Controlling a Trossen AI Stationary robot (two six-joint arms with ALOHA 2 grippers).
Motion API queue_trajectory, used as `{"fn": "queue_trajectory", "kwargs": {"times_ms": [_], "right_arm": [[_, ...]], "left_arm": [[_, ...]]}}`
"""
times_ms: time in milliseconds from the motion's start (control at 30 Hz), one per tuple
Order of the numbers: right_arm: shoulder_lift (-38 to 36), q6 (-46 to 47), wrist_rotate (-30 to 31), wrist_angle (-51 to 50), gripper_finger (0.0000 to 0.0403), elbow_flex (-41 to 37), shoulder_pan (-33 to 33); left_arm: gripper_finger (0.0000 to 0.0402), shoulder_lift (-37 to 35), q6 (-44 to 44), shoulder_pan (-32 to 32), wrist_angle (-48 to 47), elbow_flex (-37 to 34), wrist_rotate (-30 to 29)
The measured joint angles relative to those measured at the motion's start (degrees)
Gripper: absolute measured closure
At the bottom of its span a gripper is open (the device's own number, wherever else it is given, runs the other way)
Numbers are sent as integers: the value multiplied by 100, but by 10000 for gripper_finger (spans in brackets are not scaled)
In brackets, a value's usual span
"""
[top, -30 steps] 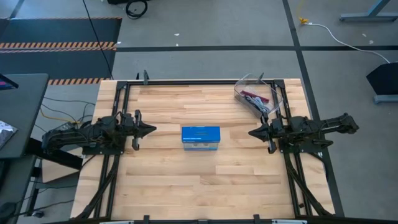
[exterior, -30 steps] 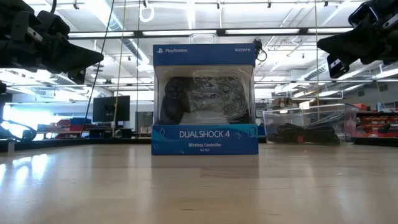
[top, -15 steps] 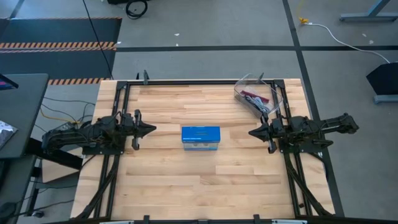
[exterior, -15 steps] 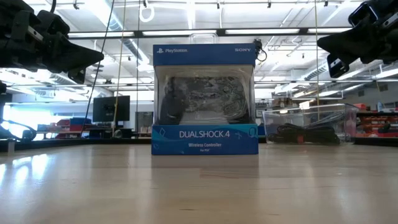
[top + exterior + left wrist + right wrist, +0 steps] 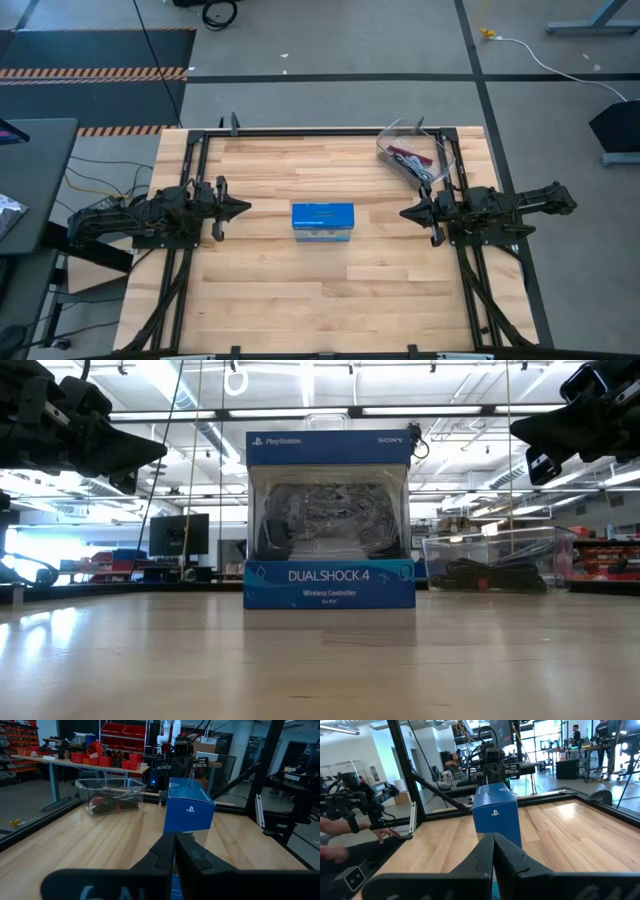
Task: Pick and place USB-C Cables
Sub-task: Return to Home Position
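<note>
The USB-C cables [image 5: 412,160] lie as a tangle of red and black bundles inside a clear plastic bin at the table's far right corner; the left wrist view shows them [image 5: 111,801] through the bin's wall. My left gripper [image 5: 247,208] hovers shut at the table's left side, pointing at the blue box. My right gripper [image 5: 403,213] hovers shut at the right side, also pointing at the box, with the bin just beyond it toward the far edge. Neither touches anything.
A blue controller box [image 5: 322,221] stands upright at the table's middle between the two grippers. The clear bin [image 5: 497,559] sits near the far right corner. Bare wood lies along the near half [image 5: 320,300]. A person's hand [image 5: 335,851] shows beyond the table's near edge.
</note>
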Motion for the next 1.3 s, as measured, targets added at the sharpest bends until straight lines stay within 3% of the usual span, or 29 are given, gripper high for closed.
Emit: {"fn": "queue_trajectory", "kwargs": {"times_ms": [1300], "right_arm": [[0, 0, 0, 0, 386, 0, 0]], "left_arm": [[377, 0, 0, 0, 2, 0, 0]]}}
